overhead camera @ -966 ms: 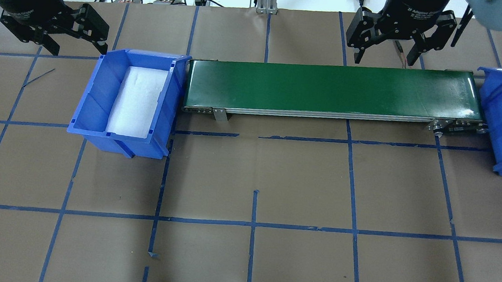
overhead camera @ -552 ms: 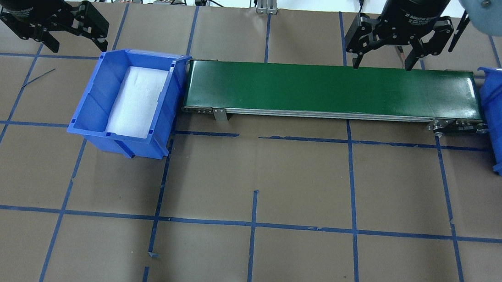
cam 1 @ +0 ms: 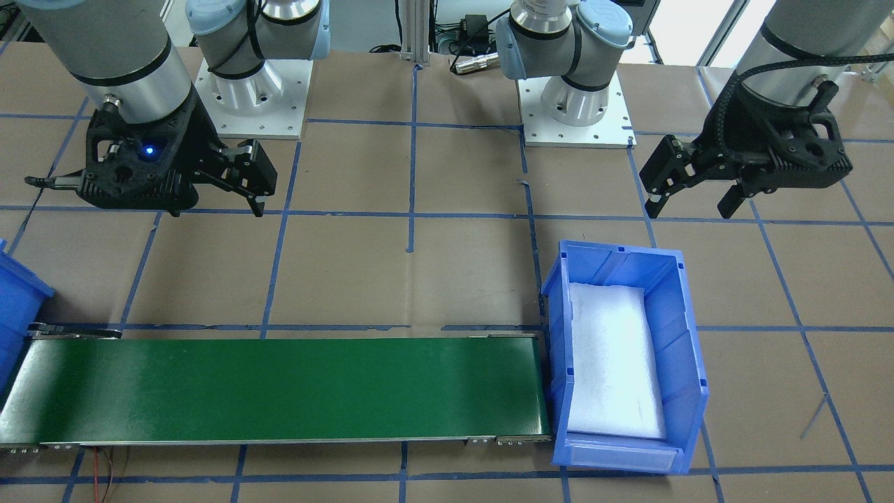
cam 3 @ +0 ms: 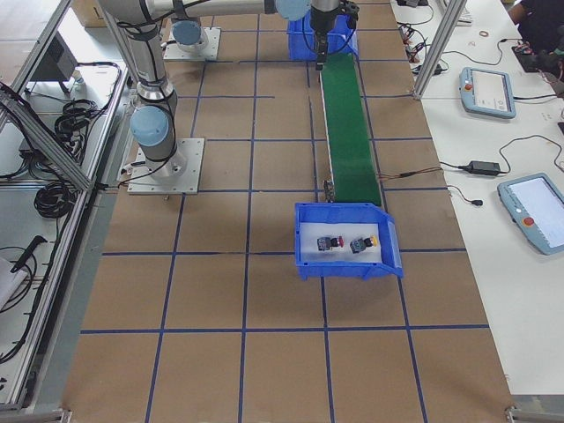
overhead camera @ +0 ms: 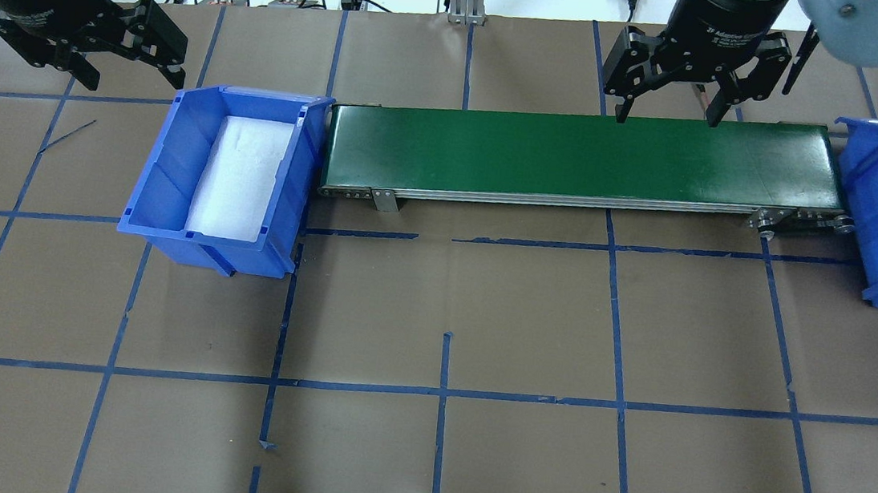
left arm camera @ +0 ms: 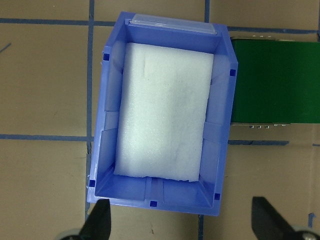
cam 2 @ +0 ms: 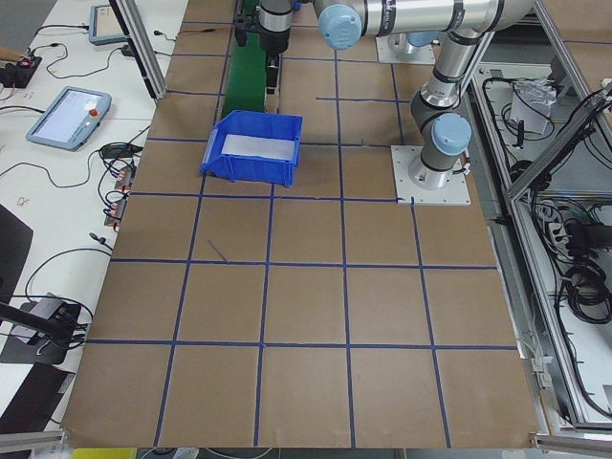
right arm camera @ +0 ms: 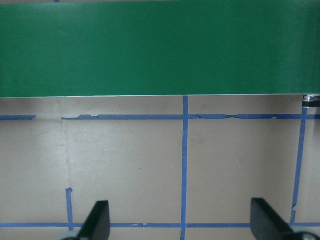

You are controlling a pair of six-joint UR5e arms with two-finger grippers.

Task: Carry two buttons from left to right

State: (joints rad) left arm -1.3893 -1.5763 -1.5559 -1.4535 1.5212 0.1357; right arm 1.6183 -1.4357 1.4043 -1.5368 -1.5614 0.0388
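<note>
Front-facing view: the left bin [cam 1: 683, 349], towards the left end of the tabletop [cam 1: 349, 265], holds only its white foam pad [cam 1: 614, 363]. The green belt [cam 1: 279, 388] is bare. The left claw [cam 1: 690, 202] is spread wide and empty, on the robot's side of that bin.

Overhead: the right claw [overhead camera: 667, 117] is wide too, with nothing in it, near the belt's robot-side edge towards its right end. The right bin [overhead camera: 870, 199] sits at the tabletop's right edge.

Right side view: the red button [cam 3: 330, 242] and yellow button [cam 3: 362, 242] lie just beside each other in the right bin.

Wrist views: the left shows foam only, the right bare belt.

Judgement: both buttons are delivered and the transport looks finished. Nothing is left to carry.
</note>
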